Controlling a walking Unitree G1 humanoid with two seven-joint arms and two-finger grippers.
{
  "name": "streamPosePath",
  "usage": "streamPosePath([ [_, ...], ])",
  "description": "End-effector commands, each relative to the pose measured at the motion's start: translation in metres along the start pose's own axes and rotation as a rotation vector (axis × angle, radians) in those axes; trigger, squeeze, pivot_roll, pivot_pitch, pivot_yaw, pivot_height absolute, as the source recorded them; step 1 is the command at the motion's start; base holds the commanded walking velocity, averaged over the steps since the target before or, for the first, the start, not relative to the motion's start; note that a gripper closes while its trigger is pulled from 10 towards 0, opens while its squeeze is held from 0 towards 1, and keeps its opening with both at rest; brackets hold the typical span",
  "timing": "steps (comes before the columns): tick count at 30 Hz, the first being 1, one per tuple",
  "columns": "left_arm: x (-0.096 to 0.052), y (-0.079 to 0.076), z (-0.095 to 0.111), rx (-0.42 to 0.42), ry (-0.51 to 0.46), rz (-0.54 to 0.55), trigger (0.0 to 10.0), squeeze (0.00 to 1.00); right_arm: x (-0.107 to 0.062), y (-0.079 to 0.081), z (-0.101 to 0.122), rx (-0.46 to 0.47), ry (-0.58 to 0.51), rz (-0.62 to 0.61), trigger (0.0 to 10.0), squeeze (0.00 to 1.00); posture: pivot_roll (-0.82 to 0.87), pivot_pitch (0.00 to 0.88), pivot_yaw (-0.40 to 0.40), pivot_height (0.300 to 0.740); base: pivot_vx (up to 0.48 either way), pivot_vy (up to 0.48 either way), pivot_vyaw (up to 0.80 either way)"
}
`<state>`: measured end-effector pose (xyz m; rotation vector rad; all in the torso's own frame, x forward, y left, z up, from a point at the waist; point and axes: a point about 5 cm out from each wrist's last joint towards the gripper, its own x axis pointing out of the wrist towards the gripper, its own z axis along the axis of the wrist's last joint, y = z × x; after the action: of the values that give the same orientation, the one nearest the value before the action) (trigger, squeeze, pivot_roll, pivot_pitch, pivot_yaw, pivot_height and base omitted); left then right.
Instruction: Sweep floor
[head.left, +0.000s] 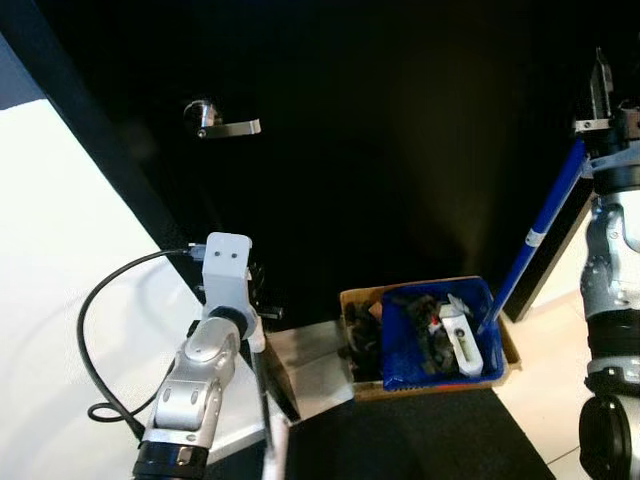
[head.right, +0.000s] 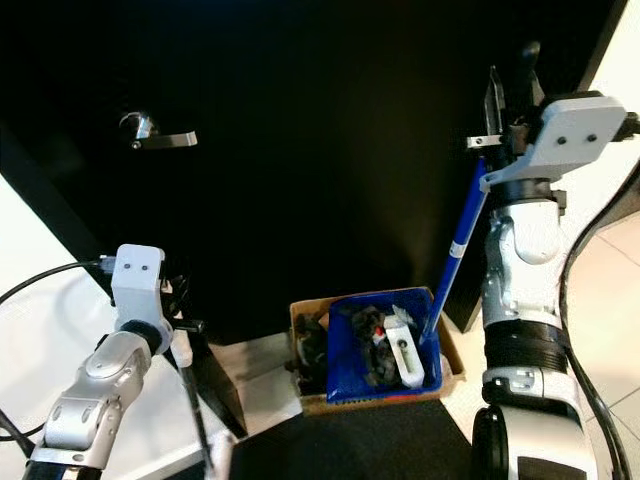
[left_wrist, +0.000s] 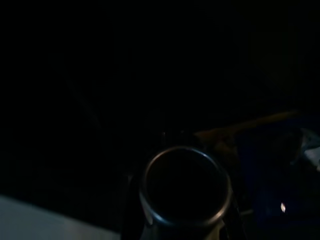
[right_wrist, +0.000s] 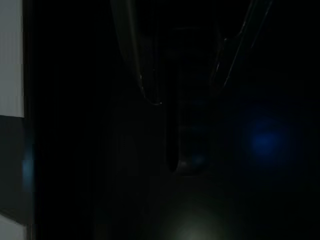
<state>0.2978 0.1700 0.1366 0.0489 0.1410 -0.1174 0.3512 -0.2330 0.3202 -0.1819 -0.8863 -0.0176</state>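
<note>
The right tool (head.right: 510, 95) was raised high in front of the black door (head.right: 330, 150), its two fingers spread and pointing up, with the top of a blue dustpan's long handle (head.right: 457, 245) lying against the wrist just below them; whether the handle was truly gripped could not be told. The handle slanted down to the blue dustpan (head.right: 385, 345), which sat in a cardboard box (head.right: 305, 385) at the foot of the door, full of dark debris and a white object. The left tool (head.left: 255, 295), left of the box and close to the door, seemed to hold a thin dark pole running to the floor; its fingers were too dim to judge.

The dustpan handle looked stiff, light and smooth, likely to slip or swing if pinched at its tip; a hold lower on the shaft would probably steady it. Room was tight: the door stood right behind the box, a dark mat (head.right: 380, 440) lay before it, and open pale floor (head.right: 610, 290) showed to the right of the box.
</note>
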Motion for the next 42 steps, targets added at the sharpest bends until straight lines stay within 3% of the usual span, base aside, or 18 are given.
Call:
streamPosePath([
  [1,-0.005,0.008,0.003,0.045,-0.003,0.021,10.0,0.0,0.011,0.008,0.012,-0.032,-0.086,0.037,10.0,0.0,0.09,0.185,0.134,0.74,0.0,0.0,0.0],
  [10,-0.013,0.013,0.003,0.051,0.005,0.042,10.0,0.0,0.024,0.025,0.006,-0.062,-0.084,0.119,10.0,0.0,0.11,0.19,0.12,0.74,0.0,0.0,0.0],
  [12,-0.017,0.013,0.002,0.047,0.006,0.054,10.0,0.0,0.03,0.039,0.005,-0.072,-0.082,0.193,10.0,0.0,0.13,0.197,0.094,0.74,0.0,0.0,0.0],
  [16,-0.021,0.014,0.001,0.043,0.008,0.065,10.0,0.0,0.033,0.047,0.005,-0.081,-0.087,0.233,10.0,0.0,0.14,0.198,0.08,0.74,0.0,0.0,0.0],
  [17,-0.025,0.015,-0.001,0.038,0.012,0.082,10.0,0.0,0.038,0.058,0.006,-0.09,-0.095,0.275,10.0,0.0,0.15,0.203,0.064,0.74,0.0,0.0,0.0],
  [23,-0.034,0.016,-0.004,0.027,0.018,0.108,10.0,0.0,0.045,0.077,0.01,-0.117,-0.115,0.369,10.0,0.0,0.17,0.208,0.036,0.74,0.0,0.0,0.0],
  [29,-0.039,0.016,-0.006,0.019,0.02,0.125,10.0,0.0,0.048,0.086,0.009,-0.13,-0.109,0.427,10.0,0.0,0.17,0.214,0.014,0.74,0.0,0.0,0.0],
  [36,-0.045,0.017,-0.009,0.001,0.024,0.162,10.0,0.0,0.05,0.1,0.008,-0.208,-0.094,0.547,10.0,0.0,0.18,0.222,-0.017,0.74,0.0,0.0,0.0],
  [37,-0.048,0.016,-0.01,-0.005,0.027,0.169,10.0,0.0,0.05,0.102,0.009,-0.258,-0.103,0.578,10.0,0.0,0.18,0.223,-0.02,0.74,0.0,0.0,0.0],
  [42,-0.051,0.015,-0.012,-0.012,0.031,0.177,10.0,0.0,0.053,0.102,0.013,-0.321,-0.138,0.571,10.0,0.0,0.19,0.223,-0.026,0.74,0.0,0.0,0.0],
])
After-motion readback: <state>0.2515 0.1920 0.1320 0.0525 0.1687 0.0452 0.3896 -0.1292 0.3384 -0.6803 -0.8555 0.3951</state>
